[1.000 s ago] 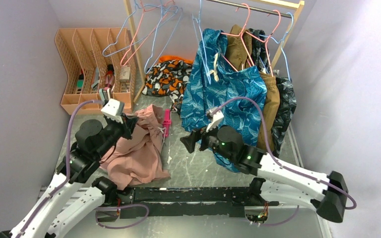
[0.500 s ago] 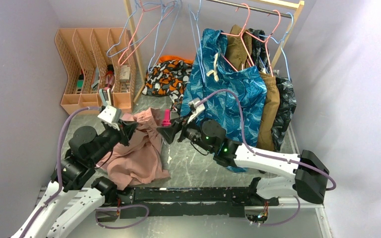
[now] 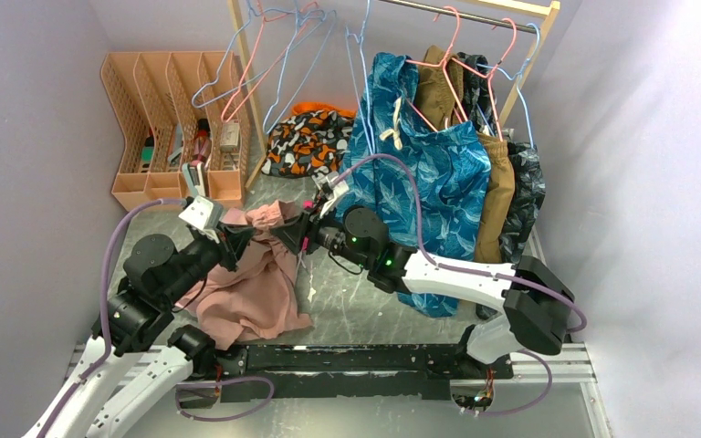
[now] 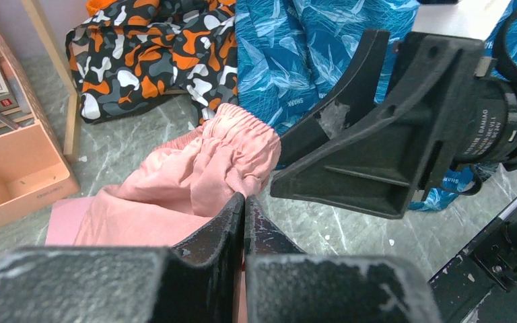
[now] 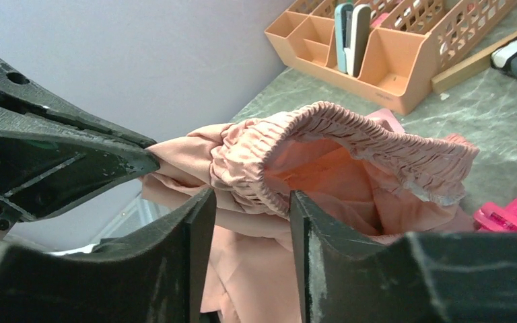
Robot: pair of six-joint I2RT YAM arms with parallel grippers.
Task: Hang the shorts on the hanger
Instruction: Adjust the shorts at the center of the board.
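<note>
Grey marbled tabletop [image 3: 356, 306], crumpled salmon shorts [image 3: 256, 292], left gripper [image 4: 244, 205] tight on cloth, right gripper [image 5: 250, 202] half-open astride gathered waistband [image 5: 350, 131].

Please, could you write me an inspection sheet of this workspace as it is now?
Surface: grey stone-look table, small white specks.
Job's things: pink shorts crumpled on it, waistband lifted; bare blue hangers on the rail.
Clutter: orange desk organiser, camouflage garment, pink plastic item.
Grippers: left gripper shut on the shorts; right gripper jaws apart, astride the waistband.
Cables: purple cables loop over both arms, none seen snagged.
Surroundings: clothes rail with hung clothes, plain walls.
</note>
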